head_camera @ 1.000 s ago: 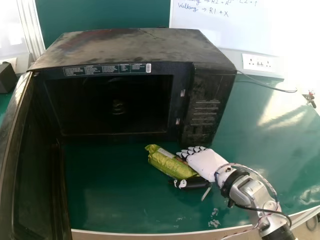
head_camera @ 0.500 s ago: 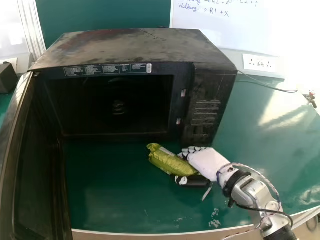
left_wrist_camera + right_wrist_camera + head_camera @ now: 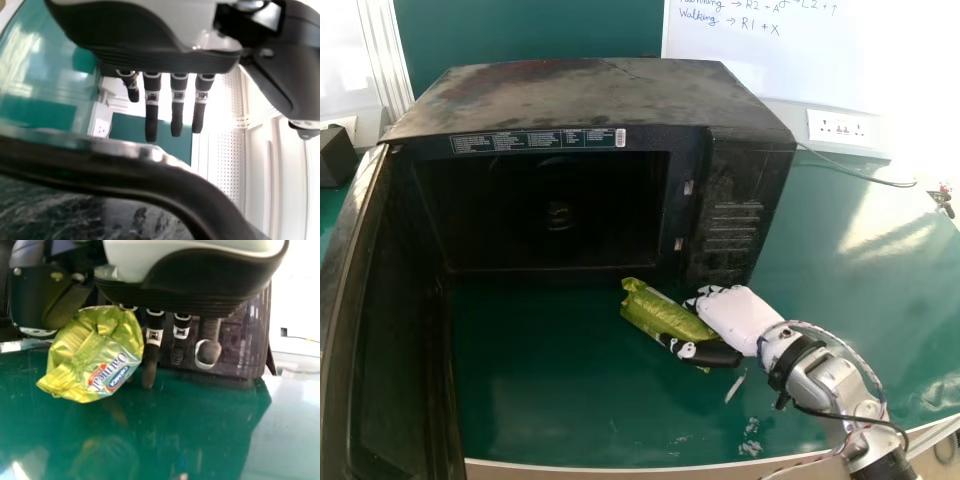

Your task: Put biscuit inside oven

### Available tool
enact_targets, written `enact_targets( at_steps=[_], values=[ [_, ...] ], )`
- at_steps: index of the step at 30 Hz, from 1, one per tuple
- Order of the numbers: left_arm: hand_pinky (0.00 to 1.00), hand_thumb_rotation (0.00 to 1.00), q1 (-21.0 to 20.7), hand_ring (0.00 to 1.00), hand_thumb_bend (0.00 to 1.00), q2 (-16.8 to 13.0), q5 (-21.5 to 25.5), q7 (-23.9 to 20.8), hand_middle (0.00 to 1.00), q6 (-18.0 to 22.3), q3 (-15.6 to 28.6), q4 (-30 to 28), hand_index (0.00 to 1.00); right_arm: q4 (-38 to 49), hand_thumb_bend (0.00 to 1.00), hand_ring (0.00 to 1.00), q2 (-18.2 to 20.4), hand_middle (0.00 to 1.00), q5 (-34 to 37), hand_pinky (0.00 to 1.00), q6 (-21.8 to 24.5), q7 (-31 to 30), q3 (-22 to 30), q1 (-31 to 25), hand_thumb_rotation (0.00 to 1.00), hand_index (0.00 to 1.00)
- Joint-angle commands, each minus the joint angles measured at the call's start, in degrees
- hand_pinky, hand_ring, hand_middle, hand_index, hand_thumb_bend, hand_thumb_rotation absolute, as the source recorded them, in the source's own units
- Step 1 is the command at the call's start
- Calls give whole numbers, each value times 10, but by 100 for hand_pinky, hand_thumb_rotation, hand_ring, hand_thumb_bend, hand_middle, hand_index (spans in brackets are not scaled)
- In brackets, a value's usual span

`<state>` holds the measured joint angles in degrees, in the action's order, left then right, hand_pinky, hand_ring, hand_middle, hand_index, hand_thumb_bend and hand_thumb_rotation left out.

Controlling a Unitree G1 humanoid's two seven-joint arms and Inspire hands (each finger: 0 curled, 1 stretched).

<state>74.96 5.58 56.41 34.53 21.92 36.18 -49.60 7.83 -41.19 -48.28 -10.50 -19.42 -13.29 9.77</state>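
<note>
The right robot hand (image 3: pixel 740 312) is closed around the green biscuit packet (image 3: pixel 660 314). Its thumb (image 3: pixel 710 353) bears on the near side of the packet, and its fingers (image 3: pixel 705 292) are on the opposite side. The packet is outside the oven (image 3: pixel 590 85), in front of the right part of the opening, near the lower edge. It is set diagonally: the crumpled free end points toward the oven and to the left, and the other end is at the hand. In the right wrist view, the packet is above the bench (image 3: pixel 550 370), with its reflection apart from it in the glossy surface.

The left robot hand (image 3: pixel 150 57) is open in the left wrist view, with its fingers extended.

The oven stands on the bench with the door (image 3: pixel 400 330) open at the left. A wall socket panel (image 3: pixel 835 127) and a whiteboard (image 3: pixel 800 55) are behind the bench.
</note>
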Motion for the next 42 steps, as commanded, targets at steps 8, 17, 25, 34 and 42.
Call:
enact_targets(
  at_steps=[8, 17, 25, 34, 42],
  values=[
    [67, 54, -2, 73, 76, 33, -33, -27, 83, 45, -26, -1, 84, -3, 22, 0, -6, 0, 4, 0, 3, -19, -8, -22, 0, 4],
    [68, 53, 8, 73, 76, 21, -21, -26, 82, 47, -35, 2, 83, 5, 43, 0, -6, 0, 19, 0, 3, -16, -2, -25, 0, 5],
    [65, 55, 4, 72, 76, 13, -11, -16, 80, 47, -34, 8, 83, 67, 34, 0, -4, 0, 53, 0, 1, -33, 19, -38, 0, 7],
    [63, 61, -1, 70, 75, 12, -18, -19, 81, 46, -36, 10, 82, 175, 4, 0, 10, 0, 107, 0, 2, -76, 43, -54, 0, 6],
    [65, 63, -6, 71, 76, 9, -21, -21, 82, 47, -35, 11, 83, 219, 36, 0, 26, 0, 116, 0, 23, -106, 42, -56, 0, 7]
  ],
)
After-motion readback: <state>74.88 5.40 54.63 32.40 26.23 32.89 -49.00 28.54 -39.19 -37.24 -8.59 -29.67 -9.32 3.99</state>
